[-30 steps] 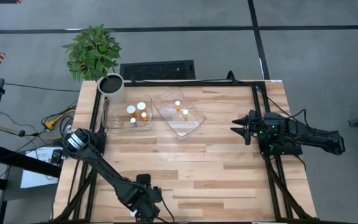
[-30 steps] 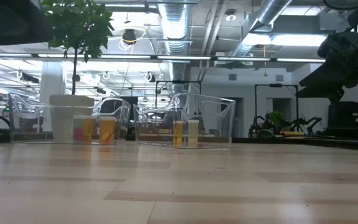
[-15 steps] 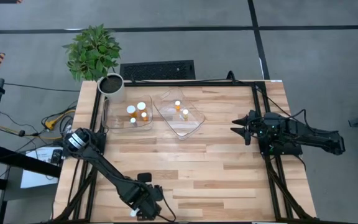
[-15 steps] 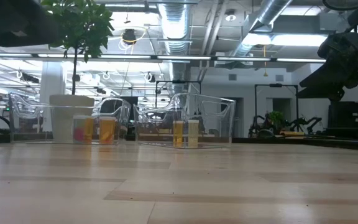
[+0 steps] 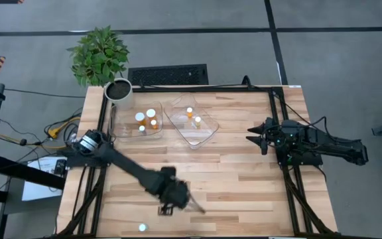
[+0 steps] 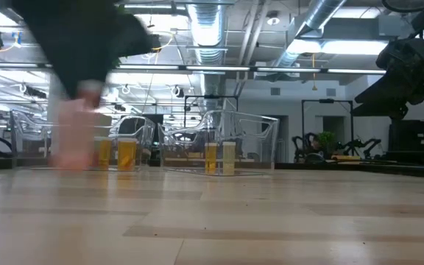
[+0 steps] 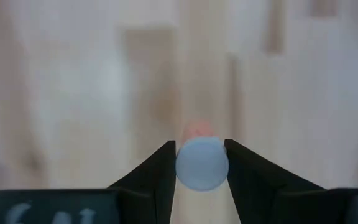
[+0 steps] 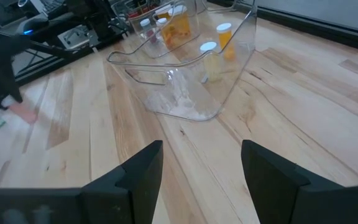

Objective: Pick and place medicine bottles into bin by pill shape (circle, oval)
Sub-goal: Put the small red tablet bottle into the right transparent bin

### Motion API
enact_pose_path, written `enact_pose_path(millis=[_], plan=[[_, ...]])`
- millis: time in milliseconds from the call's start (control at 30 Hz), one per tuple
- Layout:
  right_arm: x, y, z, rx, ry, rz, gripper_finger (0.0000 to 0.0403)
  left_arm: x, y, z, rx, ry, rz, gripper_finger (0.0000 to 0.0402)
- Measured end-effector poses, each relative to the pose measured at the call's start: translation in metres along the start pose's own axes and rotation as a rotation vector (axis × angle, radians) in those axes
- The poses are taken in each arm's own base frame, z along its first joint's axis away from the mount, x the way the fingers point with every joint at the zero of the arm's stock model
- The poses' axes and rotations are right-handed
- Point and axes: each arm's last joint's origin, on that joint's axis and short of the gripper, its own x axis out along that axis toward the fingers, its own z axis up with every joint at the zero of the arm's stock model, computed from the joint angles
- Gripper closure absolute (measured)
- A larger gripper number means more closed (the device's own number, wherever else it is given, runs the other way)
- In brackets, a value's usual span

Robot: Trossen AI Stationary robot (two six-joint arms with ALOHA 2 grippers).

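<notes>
My left gripper [image 5: 168, 207] hangs over the near middle of the table, pointing down, shut on a small pink medicine bottle with a white cap [image 7: 201, 163]; the low view shows this bottle [image 6: 72, 136] only as a blur. A white cap [image 5: 142, 228] shows at the near edge. Two clear bins stand at the far side: the left bin [image 5: 118, 126] holds several bottles, the right bin [image 5: 207, 129] holds two. My right gripper [image 8: 201, 165] waits open at the table's right edge. My left gripper pinches the bottle's round white cap [image 7: 185, 171] between its two fingers, one on each side. The fingers come from above, pointing down. The bottle hangs upright below them, its pink body [image 7: 197, 130] showing past the cap, clear of the table.
A white plant pot [image 5: 119, 93] with a green plant stands at the far left corner, just behind the left bin. Bare wood [image 5: 244, 186] lies between the bins and the near edge. The right arm [image 5: 310, 143] rests along the right edge.
My left gripper has swung from the near edge toward the table's right and far side, rising a little, and carries the bottle with it. It has come into the low view, where it shows blurred. The white cap at the near edge stays in place.
</notes>
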Motion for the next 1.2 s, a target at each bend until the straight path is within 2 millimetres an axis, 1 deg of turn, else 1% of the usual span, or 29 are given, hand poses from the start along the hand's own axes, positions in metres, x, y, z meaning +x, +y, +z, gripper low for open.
enact_pose_path(millis=[167, 367, 533, 600, 633, 700, 767, 833, 900, 1067, 1200], plan=[[0.000, 0.000, 0.000, 0.000, 0.000, 0.000, 0.0178, -0.024, 0.052, 0.031, 0.072, -0.036, 0.080, 0.0283], [0.000, 0.000, 0.000, -0.001, 0.000, 0.001, 0.0178, -0.066, 0.122, 0.062, 0.078, -0.125, 0.198, 0.0283], [0.000, 0.000, 0.000, -0.001, 0.000, 0.001, 0.0178, -0.098, 0.183, 0.075, 0.018, -0.206, 0.268, 0.0282], [0.000, 0.000, 0.000, -0.001, 0.000, 0.001, 0.0178, -0.107, 0.208, 0.076, -0.035, -0.238, 0.292, 0.0282], [0.000, 0.000, 0.000, -0.003, 0.000, 0.000, 0.0178, -0.108, 0.220, 0.076, -0.065, -0.245, 0.301, 0.0282], [0.000, 0.000, 0.000, -0.003, 0.000, 0.001, 0.0178, -0.108, 0.244, 0.073, -0.116, -0.236, 0.294, 0.0282], [0.000, 0.000, 0.000, -0.003, 0.000, 0.001, 0.0178, -0.103, 0.266, 0.067, -0.162, -0.213, 0.285, 0.0282], [0.000, 0.000, 0.000, -0.003, 0.000, 0.001, 0.0178, -0.097, 0.286, 0.061, -0.213, -0.187, 0.270, 0.0282], [0.000, 0.000, 0.000, -0.003, 0.000, 0.000, 0.0178, -0.086, 0.301, 0.056, -0.256, -0.156, 0.244, 0.0282], [0.000, 0.000, 0.000, -0.003, 0.000, 0.001, 0.0178, -0.055, 0.328, 0.040, -0.307, -0.089, 0.226, 0.0282], [0.000, 0.000, 0.000, -0.003, 0.000, 0.001, 0.0178, -0.033, 0.340, 0.030, -0.343, -0.073, 0.208, 0.0282]])
